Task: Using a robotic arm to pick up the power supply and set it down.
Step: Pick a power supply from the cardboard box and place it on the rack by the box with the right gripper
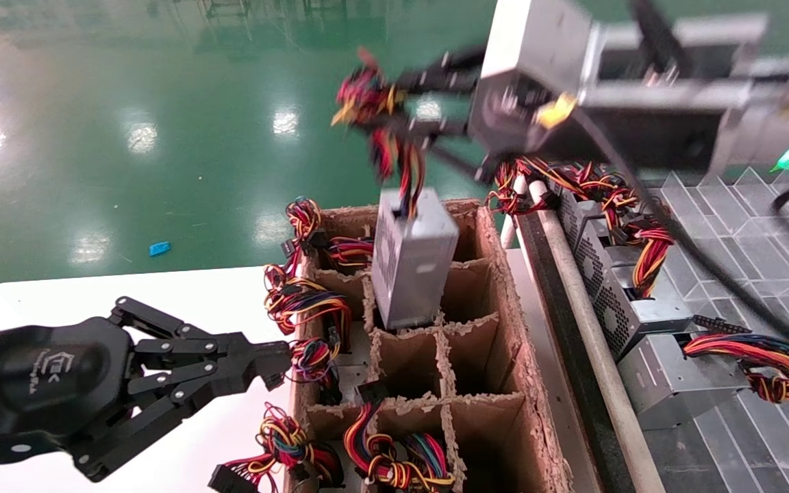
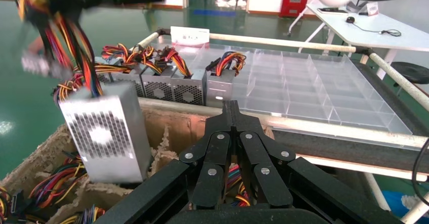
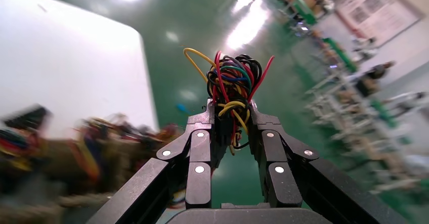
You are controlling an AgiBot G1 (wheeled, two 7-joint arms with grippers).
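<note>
Up high, right gripper clamped on the wire bundle, power supply dangling over the cardboard box; left gripper pinched closed, hovering beside the box.

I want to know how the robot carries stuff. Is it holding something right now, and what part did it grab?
Yes. The right gripper holds the power supply by its wire bundle, not by the box. The left gripper holds nothing.

Your right gripper raised high, arm reaching in from right, wrist roughly level, jaws clamped on wires. Your left gripper raised over surface, arm reaching in from left, jaws closed together, holding nothing, pointing right.
</note>
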